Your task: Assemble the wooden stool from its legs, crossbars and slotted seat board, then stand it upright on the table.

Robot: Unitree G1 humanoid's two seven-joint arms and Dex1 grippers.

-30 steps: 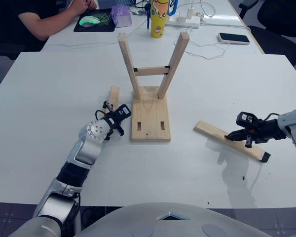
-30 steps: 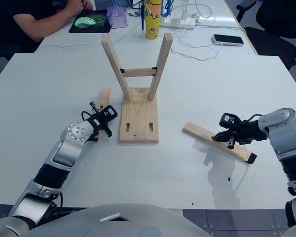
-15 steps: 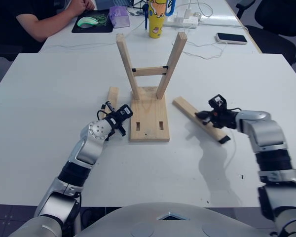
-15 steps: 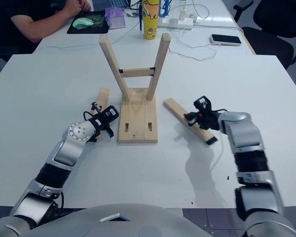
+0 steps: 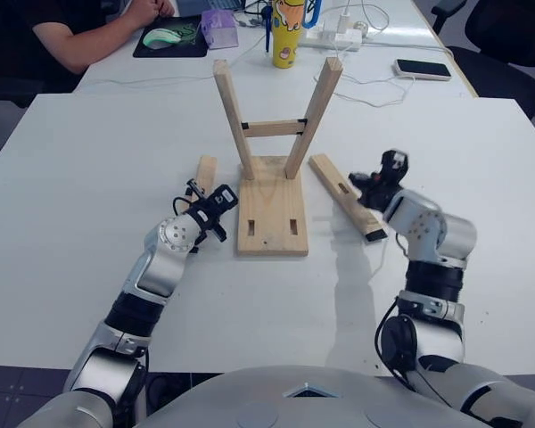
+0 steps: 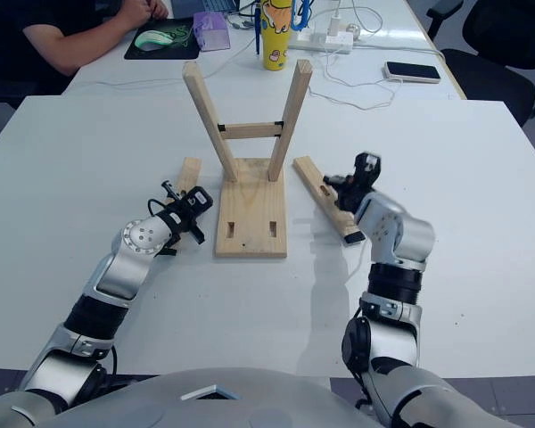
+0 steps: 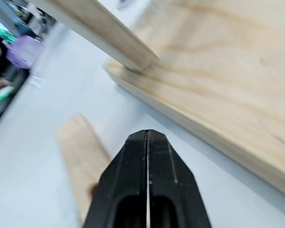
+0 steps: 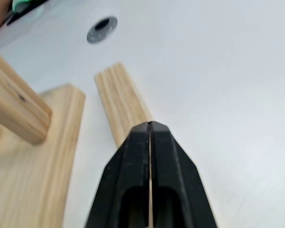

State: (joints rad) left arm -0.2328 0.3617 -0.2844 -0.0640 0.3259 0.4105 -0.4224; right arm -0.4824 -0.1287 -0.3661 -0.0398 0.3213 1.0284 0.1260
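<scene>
The slotted seat board point(image 5: 270, 209) lies flat mid-table. Two legs joined by a crossbar point(image 5: 272, 127) stand up from its far end. A loose leg point(image 5: 205, 171) lies left of the board, and my left gripper point(image 5: 223, 201) sits shut and empty between them, close to the board's left edge point(image 7: 218, 95). A second loose leg point(image 5: 341, 192) lies slanted just right of the board. My right gripper point(image 5: 367, 184) is shut, its tips resting against that leg point(image 8: 123, 97) near its middle.
A yellow cup point(image 5: 286, 31), a power strip point(image 5: 330, 38), a purple box point(image 5: 218, 28) and a phone point(image 5: 422, 69) sit on the far table with cables. A person sits at its left end. Bare white tabletop point(image 5: 89, 178) spreads left, right and in front.
My right gripper has swept left and away from me, from the table's right side to beside the seat board, and the loose leg has travelled and turned with it. The left arm stayed put.
</scene>
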